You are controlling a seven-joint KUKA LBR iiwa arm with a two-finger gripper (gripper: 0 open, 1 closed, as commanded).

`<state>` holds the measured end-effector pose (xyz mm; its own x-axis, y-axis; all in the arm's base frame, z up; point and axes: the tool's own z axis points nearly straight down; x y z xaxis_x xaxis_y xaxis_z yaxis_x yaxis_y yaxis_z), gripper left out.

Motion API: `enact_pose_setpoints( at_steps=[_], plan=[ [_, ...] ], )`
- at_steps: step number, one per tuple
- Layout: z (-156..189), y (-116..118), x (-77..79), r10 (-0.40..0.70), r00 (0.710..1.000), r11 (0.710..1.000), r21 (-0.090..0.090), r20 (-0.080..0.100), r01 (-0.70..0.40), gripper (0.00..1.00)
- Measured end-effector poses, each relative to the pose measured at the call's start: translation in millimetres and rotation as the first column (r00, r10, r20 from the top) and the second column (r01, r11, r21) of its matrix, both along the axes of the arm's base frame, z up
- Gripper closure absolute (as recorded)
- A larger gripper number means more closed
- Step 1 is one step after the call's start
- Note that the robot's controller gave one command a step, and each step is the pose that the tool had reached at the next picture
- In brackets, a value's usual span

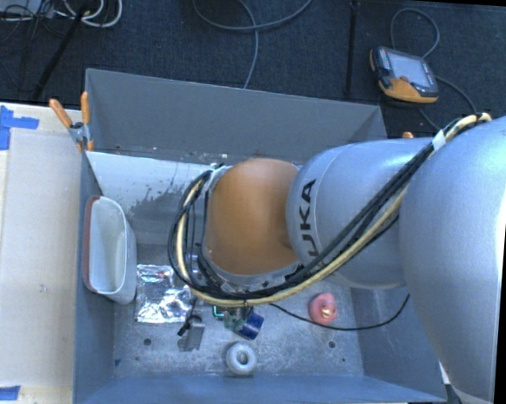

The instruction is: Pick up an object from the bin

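Grey bin (240, 143) viewed from above; pincer (194, 326) seen low beside crumpled foil (163, 296), lower centre; spread or pressed cannot be told. Nothing seen lifted; grasp, lift judged outstanding.

An orange-and-grey handheld controller (404, 74) lies on dark carpet (204, 53) near loose cables (101, 4).

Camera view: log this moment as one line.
end effector: low in bin, beside crumpled foil | nearby: blue item, white ring, pink ball | white tray: left wall
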<state>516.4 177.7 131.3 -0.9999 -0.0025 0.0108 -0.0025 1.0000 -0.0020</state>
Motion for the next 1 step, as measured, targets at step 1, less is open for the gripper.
enact_pose_setpoints(
  at_steps=[1],
  plan=[
    [-63.7, -5.4, 49.0, 0.207, 0.978, 0.978, 0.002, 0.009, -0.207, 0.0]
  ],
)
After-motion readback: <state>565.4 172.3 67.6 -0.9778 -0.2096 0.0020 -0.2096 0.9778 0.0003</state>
